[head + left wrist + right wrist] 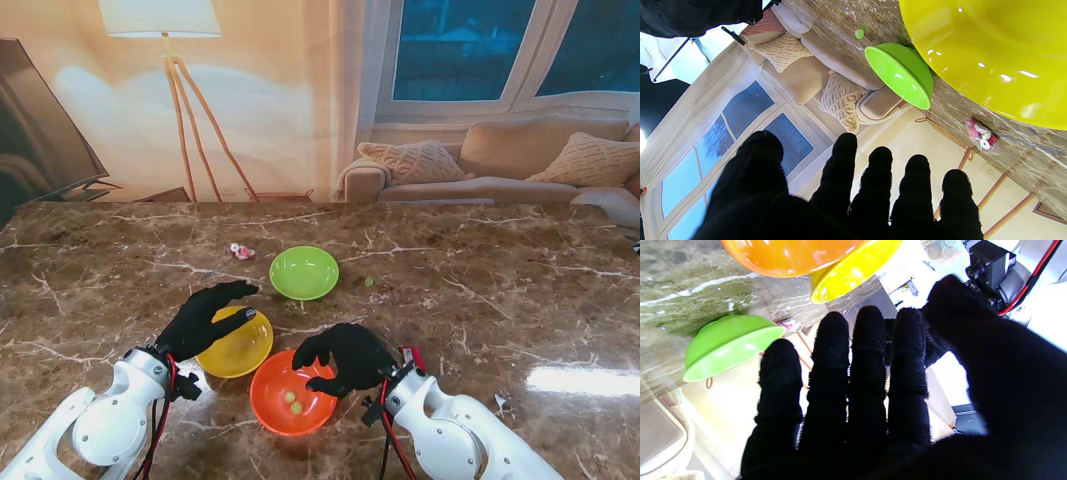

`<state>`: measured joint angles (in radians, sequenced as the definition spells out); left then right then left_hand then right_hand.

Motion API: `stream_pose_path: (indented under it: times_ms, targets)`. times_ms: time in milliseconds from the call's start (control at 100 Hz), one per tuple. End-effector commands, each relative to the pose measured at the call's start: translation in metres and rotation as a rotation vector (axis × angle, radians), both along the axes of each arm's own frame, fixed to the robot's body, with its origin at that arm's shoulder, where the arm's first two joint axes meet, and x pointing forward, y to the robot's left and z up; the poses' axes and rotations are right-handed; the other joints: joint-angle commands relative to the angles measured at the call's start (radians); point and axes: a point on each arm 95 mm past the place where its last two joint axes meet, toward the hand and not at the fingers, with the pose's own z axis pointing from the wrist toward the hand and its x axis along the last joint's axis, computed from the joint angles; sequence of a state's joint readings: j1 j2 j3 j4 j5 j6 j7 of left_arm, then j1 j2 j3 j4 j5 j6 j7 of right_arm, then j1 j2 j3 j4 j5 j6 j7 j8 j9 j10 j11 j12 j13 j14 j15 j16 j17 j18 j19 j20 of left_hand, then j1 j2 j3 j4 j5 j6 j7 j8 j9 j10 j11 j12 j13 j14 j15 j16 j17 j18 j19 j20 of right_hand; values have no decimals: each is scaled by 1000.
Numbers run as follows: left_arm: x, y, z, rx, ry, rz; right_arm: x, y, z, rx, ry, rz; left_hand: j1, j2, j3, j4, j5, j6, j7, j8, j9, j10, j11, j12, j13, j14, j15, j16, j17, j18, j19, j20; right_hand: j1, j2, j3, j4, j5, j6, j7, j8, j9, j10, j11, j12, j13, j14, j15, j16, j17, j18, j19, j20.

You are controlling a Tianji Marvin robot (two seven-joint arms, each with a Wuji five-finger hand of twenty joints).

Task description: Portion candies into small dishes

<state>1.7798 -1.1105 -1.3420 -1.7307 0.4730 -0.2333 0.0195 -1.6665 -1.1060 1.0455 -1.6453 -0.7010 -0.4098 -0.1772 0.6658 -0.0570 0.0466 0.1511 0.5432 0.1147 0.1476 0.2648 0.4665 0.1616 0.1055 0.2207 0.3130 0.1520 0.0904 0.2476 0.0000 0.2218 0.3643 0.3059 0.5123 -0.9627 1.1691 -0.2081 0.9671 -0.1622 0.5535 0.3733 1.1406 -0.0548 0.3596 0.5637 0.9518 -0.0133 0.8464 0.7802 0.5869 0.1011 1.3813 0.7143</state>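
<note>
**Two candies in the orange dish, two dishes bare, strays on the marble**

Your right hand (345,360) hovers over the far rim of the shallow orange plastic dish (272,410), which sits nearest to you and holds two small pale-green candies (292,402). Its fingers (870,350) lie partly curled and side by side with the thumb set off from them, and the wrist view shows nothing pinched between them. Your left hand (208,317) hangs over the left edge of the glossy yellow plastic dish (240,350), fingers spread and holding nothing.

The yellow dish and the lime-green plastic dish (304,272) look bare inside. One loose green candy (369,282) lies on the brown marble table (520,290) just right of the lime-green dish, and a small clear packet of pink and white sweets (241,251) lies to that dish's left.

Watch three things, in my judgement:
- The orange and yellow dishes nearly touch, so a knuckle dropping between them could shove either one.
- The round loose candy may roll off on slick marble if nudged rather than pinched.
- Thick gloved fingertips may hide so small a candy from your view.
</note>
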Motion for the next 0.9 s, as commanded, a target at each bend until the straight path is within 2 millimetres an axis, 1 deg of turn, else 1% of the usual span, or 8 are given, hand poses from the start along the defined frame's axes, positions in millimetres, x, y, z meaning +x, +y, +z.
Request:
stream_pose_path:
  times_ms: [0,100,190,300,440,640,760,890]
  targets:
    - [-2,0,-2,1,7,0,-2,-2,-4,-14,15,-5,-25,51,-20,-20,-21,-18,-1,6,-41,5,-16,-17,-20,-15,-17,-11,-1,2,-28,12,-38,7,30,32,-33,3,-32,33,-40,-14,-17,-22,-41,-38,-36,-8,-2,-27,-11,20]
    - [-3,0,-2,1,5,1,5,-8,2,-34,-15,-57,-26,50,-21,-20,-20,-19,-1,6,-40,5,-16,-17,-19,-13,-17,-11,0,3,-28,12,-38,18,22,35,-31,6,-39,58,-54,-15,-23,-34,-15,-37,-130,-70,23,-30,-57,-15]
    - [-3,0,-2,1,4,2,17,-17,10,-70,-56,-133,-25,51,-20,-20,-20,-19,-1,6,-40,5,-16,-17,-19,-14,-17,-11,0,3,-28,13,-7,15,17,-12,-28,21,-8,52,-49,-4,-18,-40,42,-25,-214,-135,67,-24,-93,-59]
    - [-3,0,-2,2,5,1,34,-30,21,-149,-94,-205,-26,52,-20,-20,-21,-20,-1,6,-41,5,-17,-17,-21,-15,-17,-11,1,3,-28,13,16,1,60,49,-66,61,-33,74,-77,10,-41,-62,71,-15,-316,-203,91,-27,-115,-90]
    - [-3,1,-2,2,2,5,52,-43,30,-233,-107,-253,-25,50,-20,-20,-20,-18,-1,6,-39,5,-16,-16,-22,-15,-18,-12,1,2,-27,14,36,-23,75,53,-109,76,-83,88,-113,18,-54,-78,69,-4,-379,-238,92,-21,-115,-94]
    - [-2,1,-1,4,7,4,83,-54,27,-336,-93,-314,-25,51,-21,-21,-18,-19,0,7,-40,5,-16,-17,-22,-17,-18,-12,0,3,-28,14,28,-38,54,41,-175,69,-146,71,-164,16,-75,-96,45,-3,-369,-214,65,-23,-43,-36]
    - [-2,1,-1,4,8,5,101,-57,21,-403,-75,-347,-24,51,-20,-20,-18,-18,0,7,-40,6,-17,-17,-22,-17,-18,-12,0,3,-28,14,9,-43,35,30,-199,51,-159,65,-197,28,-84,-115,3,-13,-232,-101,51,-54,34,35]
    - [-2,1,-1,5,9,4,121,-59,10,-468,-51,-380,-26,53,-21,-21,-10,-28,4,9,-41,6,-17,-17,-24,-18,-18,-12,-1,3,-29,14,-8,-47,25,27,-202,60,-147,71,-197,36,-69,-111,-4,-20,-129,-47,68,-69,92,62]
